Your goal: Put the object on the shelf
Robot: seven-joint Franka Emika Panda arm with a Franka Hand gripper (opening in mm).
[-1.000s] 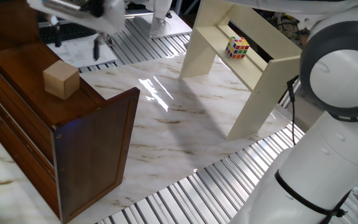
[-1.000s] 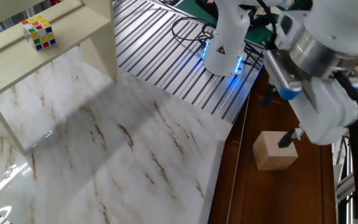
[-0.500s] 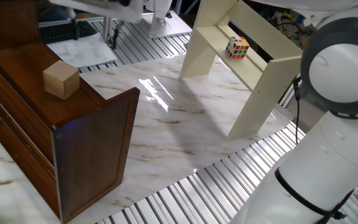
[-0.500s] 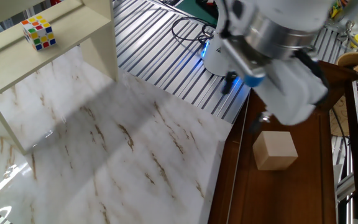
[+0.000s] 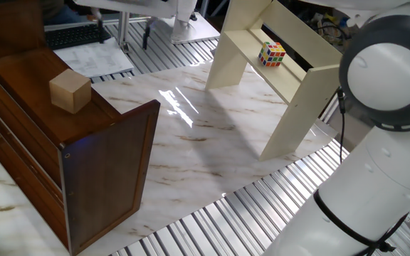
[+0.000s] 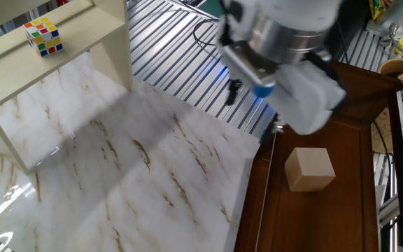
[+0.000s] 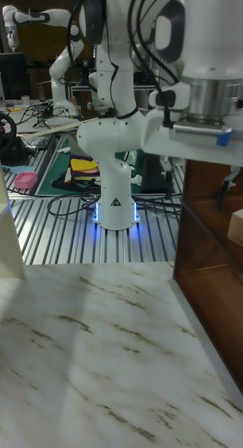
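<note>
Nearest, the brown shelf (image 5: 109, 178) carries the wooden block (image 5: 70, 91) flat on its top, upright and touching nothing else, so the placing itself looks done and what remains at risk is keeping it there. The block sits inside the raised rim of the top but fairly close to the edge that faces the marble counter (image 5: 212, 149). A sideways knock could slide it against the rim or tip it over and down onto the counter. Farther back, the fingers (image 5: 134, 33) hang spread and empty above the ribbed metal strip beyond the counter, well apart from the block (the other fixed view shows them off the shelf's corner, with the bulky wrist nearer the block than the tips are). The likeliest trouble, as I judge it, is a low swing of that wrist or forearm across the shelf top, clipping the block or striking the shelf. Farthest right, the cream stand (image 5: 290, 82) with its coloured puzzle cube (image 5: 272, 53) seems out of harm's way.
</note>
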